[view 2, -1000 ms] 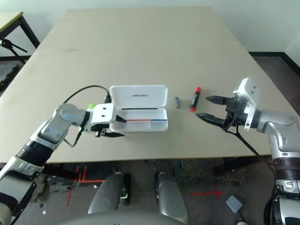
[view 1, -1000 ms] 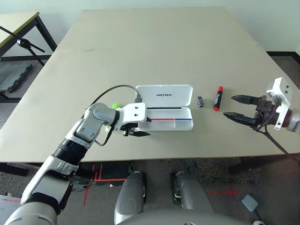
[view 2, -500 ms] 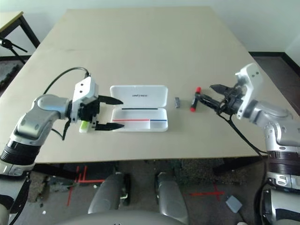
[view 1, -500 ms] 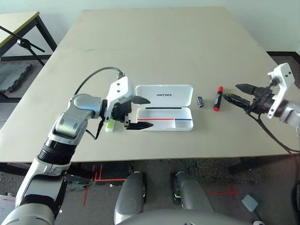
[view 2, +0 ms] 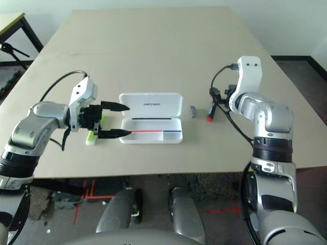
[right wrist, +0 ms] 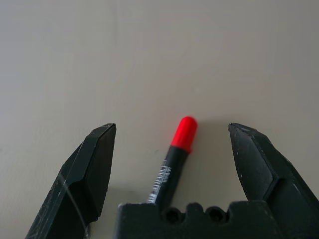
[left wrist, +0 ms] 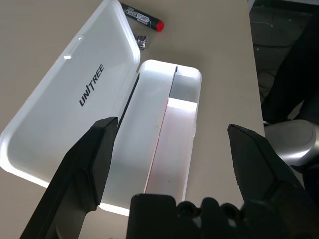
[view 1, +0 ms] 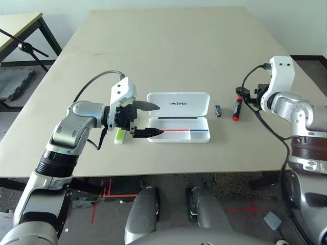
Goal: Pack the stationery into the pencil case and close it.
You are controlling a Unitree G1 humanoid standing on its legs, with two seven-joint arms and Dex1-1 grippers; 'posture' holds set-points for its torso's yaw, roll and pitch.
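Black right hand [right wrist: 172,164] wide open, seemingly empty, over marker [right wrist: 174,154]

Pencil case lid [view 1: 179,103]: dark lettering "UNITREE", at the middle of the head view; the same word runs diagonally at the left of centre in the left wrist view.
Black marker [left wrist: 142,16]: white label with small print, too small to read, at the top of the left wrist view.
Marker barrel, right wrist view: white lettering, not legible.

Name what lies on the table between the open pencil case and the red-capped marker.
A tiny dark-and-silver clip lies between the pencil case and the marker, touching neither, as the left eye view shows.
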